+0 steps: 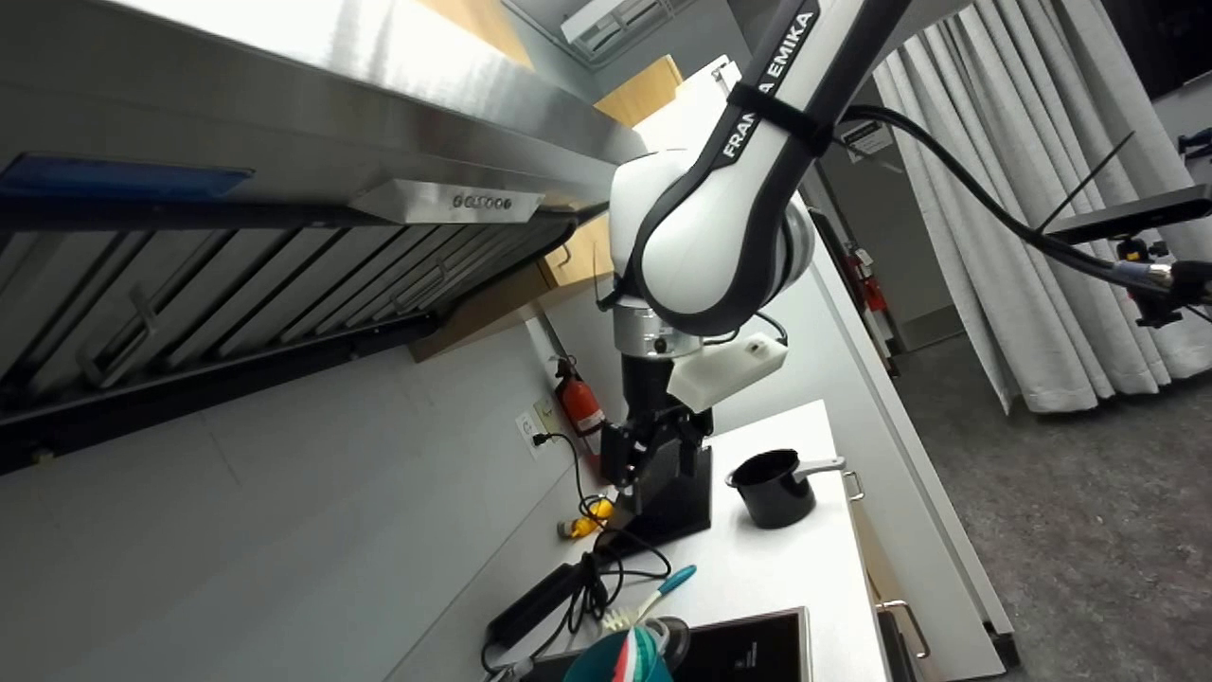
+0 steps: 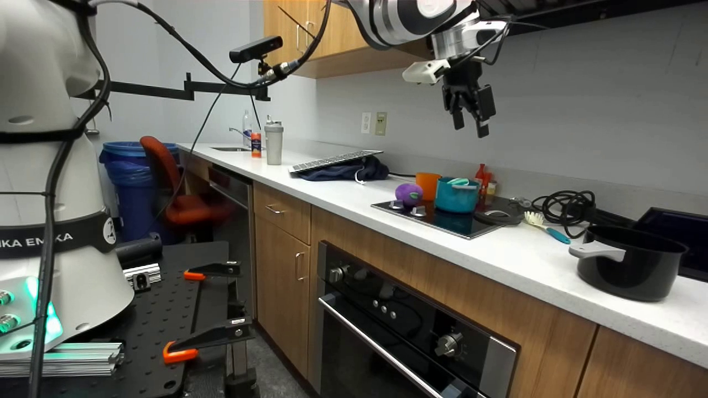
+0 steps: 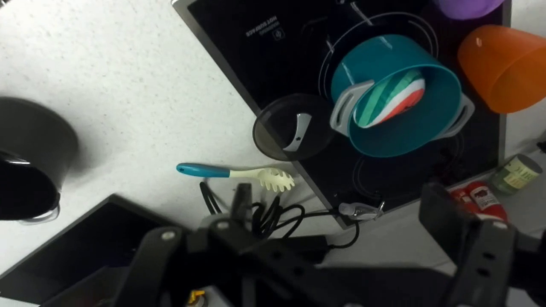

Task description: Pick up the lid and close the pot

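Note:
The black pot [image 1: 776,497] stands open on the white counter, its grey side handle pointing toward the counter's front; it also shows in an exterior view [image 2: 630,271] and at the left edge of the wrist view [image 3: 30,128]. The lid [image 3: 298,130], round, dark and see-through with a grey handle, lies across the cooktop's edge beside the teal pot; it also shows in an exterior view [image 2: 498,217]. My gripper [image 3: 337,196] is open and empty, pointing down high above the counter, apart from lid and pot; it also shows in both exterior views [image 1: 653,474] [image 2: 470,124].
The teal pot [image 3: 396,140] holding a striped item stands on the cooktop [image 3: 264,68], near an orange cup [image 3: 503,64]. A spaghetti server [image 3: 204,170], cables [image 3: 273,217] and a black panel [image 3: 85,243] lie near the lid. A range hood [image 1: 312,275] hangs above.

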